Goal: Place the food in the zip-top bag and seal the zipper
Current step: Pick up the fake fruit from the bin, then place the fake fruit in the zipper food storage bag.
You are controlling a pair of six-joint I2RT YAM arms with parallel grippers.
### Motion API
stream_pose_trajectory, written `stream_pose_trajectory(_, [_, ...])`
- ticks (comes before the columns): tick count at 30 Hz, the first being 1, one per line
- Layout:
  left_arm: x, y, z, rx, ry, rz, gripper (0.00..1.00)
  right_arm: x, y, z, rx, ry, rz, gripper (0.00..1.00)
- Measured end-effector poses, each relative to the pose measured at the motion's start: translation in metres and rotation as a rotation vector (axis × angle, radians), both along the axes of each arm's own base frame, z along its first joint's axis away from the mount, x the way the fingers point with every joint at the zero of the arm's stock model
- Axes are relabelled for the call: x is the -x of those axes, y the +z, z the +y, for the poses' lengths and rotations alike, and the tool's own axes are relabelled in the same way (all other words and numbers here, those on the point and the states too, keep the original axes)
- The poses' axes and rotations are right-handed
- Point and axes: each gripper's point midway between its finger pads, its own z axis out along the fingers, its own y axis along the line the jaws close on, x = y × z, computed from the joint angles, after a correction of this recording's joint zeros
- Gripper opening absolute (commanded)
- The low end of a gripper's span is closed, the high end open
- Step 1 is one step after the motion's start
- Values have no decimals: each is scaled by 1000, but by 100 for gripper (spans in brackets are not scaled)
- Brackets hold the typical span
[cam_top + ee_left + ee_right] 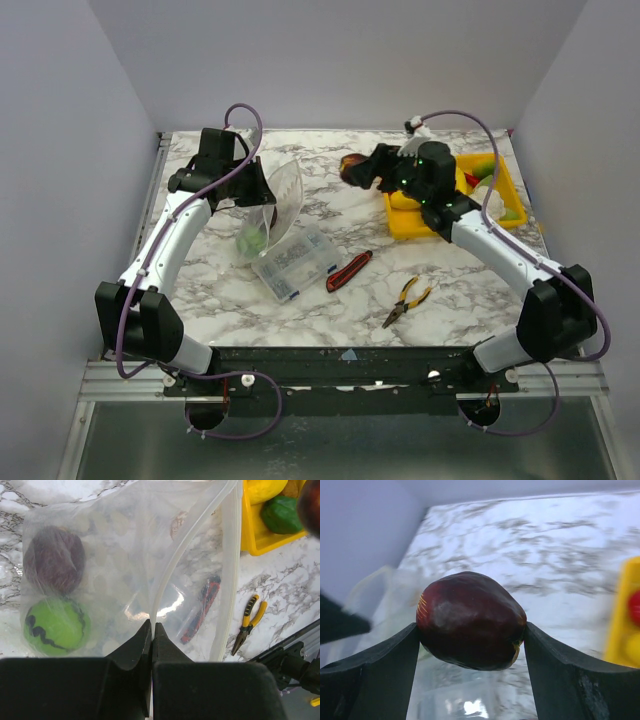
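Observation:
The clear zip-top bag (pixel 115 555) is held up at the table's left (pixel 278 198). It holds a dark maroon piece (pixel 54 560) and a green ball (pixel 56 625). My left gripper (pixel 152 626) is shut on the bag's zipper strip (pixel 172 565), and the mouth gapes open toward the right. My right gripper (pixel 471 630) is shut on a dark maroon fruit (pixel 470 620) and holds it in the air (pixel 351 166), right of the bag's mouth and left of the yellow tray (pixel 405 222). Yellow, green and red pieces (pixel 282 514) lie in the tray.
A clear compartment box (pixel 295 260) sits just below the bag. A red and black knife (pixel 348 270) and yellow-handled pliers (pixel 407 300) lie toward the front. The grey walls stand close at the back and on both sides.

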Motion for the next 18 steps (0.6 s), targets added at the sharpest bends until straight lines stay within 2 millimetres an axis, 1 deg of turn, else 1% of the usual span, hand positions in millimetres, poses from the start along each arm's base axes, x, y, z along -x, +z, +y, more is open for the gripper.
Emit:
stream_pose_trajectory(2, [0, 0, 0, 0, 0, 0, 0, 23, 11, 42, -28, 130, -34, 1])
stream_pose_trajectory(4, [0, 0, 0, 0, 0, 0, 0, 48, 19, 80, -44, 246, -60, 1])
stream_pose_trajectory(7, [0, 0, 0, 0, 0, 0, 0, 81, 34, 123, -57, 376, -97, 0])
stream_pose_trajectory(8, [0, 0, 0, 0, 1, 0, 0, 88, 40, 134, -59, 405, -112, 0])
stream_pose_trajectory(10, [0, 0, 0, 0, 1, 0, 0, 95, 50, 150, -59, 439, -140, 1])
stream_pose_trajectory(12, [0, 0, 0, 0, 1, 0, 0, 97, 53, 162, -48, 446, -159, 1])
stream_pose_trajectory(16, [0, 1, 0, 0, 1, -2, 0, 95, 46, 176, -12, 412, -151, 1])
stream_pose_trajectory(17, [1, 1, 0, 1, 1, -4, 0, 91, 43, 179, 0, 394, -144, 3])
stream_pose_trajectory(18, [1, 2, 1, 1, 1, -6, 0, 88, 40, 181, 14, 370, -136, 7])
